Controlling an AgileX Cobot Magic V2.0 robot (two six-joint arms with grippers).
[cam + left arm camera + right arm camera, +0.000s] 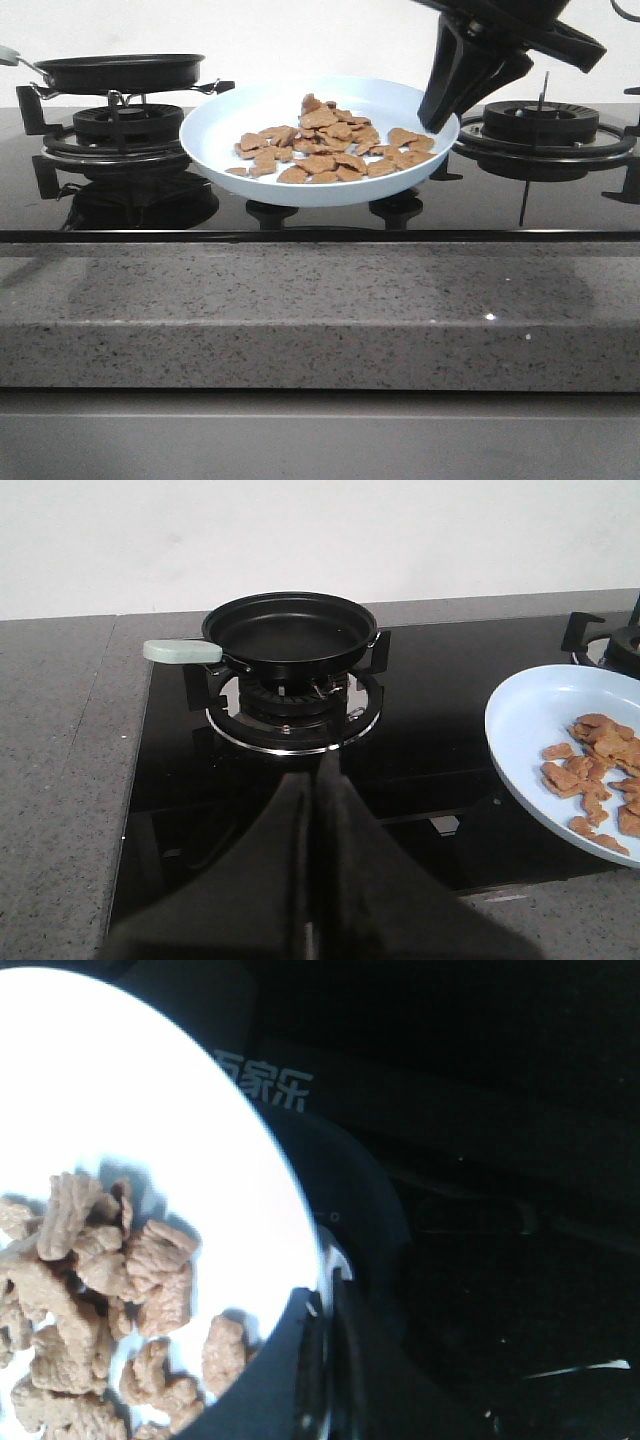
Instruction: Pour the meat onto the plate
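The pale blue-white plate (220,130) hangs over the middle of the black cooktop, tipped a little toward the front. The meat (330,145), many light-brown slices, lies heaped on its middle and right side. My right gripper (440,120) comes down from the upper right and is shut on the plate's right rim; in the right wrist view the gripper (325,1295) pinches the rim with the meat (100,1300) beside it on the plate (150,1110). My left gripper (318,775) is shut and empty, in front of the left burner, with the plate (530,720) off to its right.
An empty black frying pan (118,70) with a pale green handle (182,651) sits on the left burner. A second burner (540,125) stands at the right. Two knobs (395,205) lie under the plate. A grey stone counter edge (320,310) runs along the front.
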